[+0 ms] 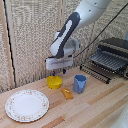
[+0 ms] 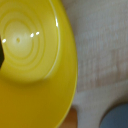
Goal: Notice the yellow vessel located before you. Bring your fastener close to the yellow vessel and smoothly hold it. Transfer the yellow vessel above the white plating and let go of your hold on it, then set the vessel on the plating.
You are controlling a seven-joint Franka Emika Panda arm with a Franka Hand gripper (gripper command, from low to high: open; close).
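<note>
The yellow bowl sits on the wooden table, behind the white plate and to the exterior view's left of the blue cup. My gripper, a white block with short dark fingers, hangs directly over the bowl, with its tips just above the rim. The fingers look apart and hold nothing. In the wrist view the bowl fills most of the picture at very close range. Its ringed centre shows, and a dark fingertip sits at the picture's edge. The plate lies empty at the front, on the exterior view's left.
A blue cup stands beside the bowl and also shows in the wrist view. A small orange wedge lies in front of them. A dark toaster oven stands at the back, on the exterior view's right. A woven screen is behind the table.
</note>
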